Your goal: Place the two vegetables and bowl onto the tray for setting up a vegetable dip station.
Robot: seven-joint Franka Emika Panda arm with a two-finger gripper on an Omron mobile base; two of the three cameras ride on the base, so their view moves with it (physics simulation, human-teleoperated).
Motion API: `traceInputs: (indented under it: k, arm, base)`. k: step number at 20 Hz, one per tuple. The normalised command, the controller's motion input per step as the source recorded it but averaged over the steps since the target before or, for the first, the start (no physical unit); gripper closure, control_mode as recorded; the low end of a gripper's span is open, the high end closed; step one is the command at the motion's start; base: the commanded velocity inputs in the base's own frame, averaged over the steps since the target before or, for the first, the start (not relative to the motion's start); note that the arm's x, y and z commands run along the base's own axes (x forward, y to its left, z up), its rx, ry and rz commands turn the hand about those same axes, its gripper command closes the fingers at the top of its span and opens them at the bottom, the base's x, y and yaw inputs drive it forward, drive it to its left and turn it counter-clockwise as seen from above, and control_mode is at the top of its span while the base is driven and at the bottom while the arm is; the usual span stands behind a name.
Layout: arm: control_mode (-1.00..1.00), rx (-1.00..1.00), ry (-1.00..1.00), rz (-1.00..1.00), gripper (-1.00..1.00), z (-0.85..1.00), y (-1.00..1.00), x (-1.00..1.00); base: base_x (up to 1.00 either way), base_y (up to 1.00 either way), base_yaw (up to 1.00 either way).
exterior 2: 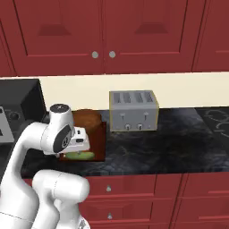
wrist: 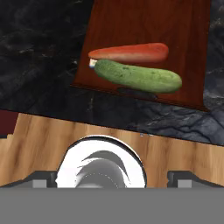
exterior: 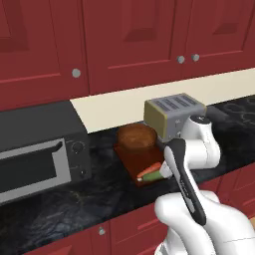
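Observation:
The tray [wrist: 144, 26] lies on the dark counter, and both vegetables rest on its near end. The orange-red carrot [wrist: 129, 52] lies right beside the green cucumber [wrist: 138, 76], also visible as the carrot [exterior: 148, 172] and the cucumber [exterior 2: 80, 155]. At the far end of the tray [exterior: 133, 162] stands the brown wooden bowl [exterior: 137, 137], upright. My gripper [wrist: 116, 180] hangs open above the counter's front edge, just short of the vegetables, with nothing between its fingers. From the right base view the gripper [exterior 2: 78, 146] hovers over the tray's front end.
A silver toaster [exterior: 174, 114] stands right of the tray, close to the bowl. A black microwave [exterior: 40, 149] sits to the left. Red cabinets hang above. A stove top [exterior 2: 219, 118] begins at the far right. Wooden floor [wrist: 39, 135] shows below the counter edge.

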Motion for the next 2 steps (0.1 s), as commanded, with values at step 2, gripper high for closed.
traceInputs:
  k: [2]
  arm:
    - [-1.0,-0.06,-0.02,-0.32,-1.0,0.23,0.06,-0.44]
  base:
    - [0.0,0.0,0.0]
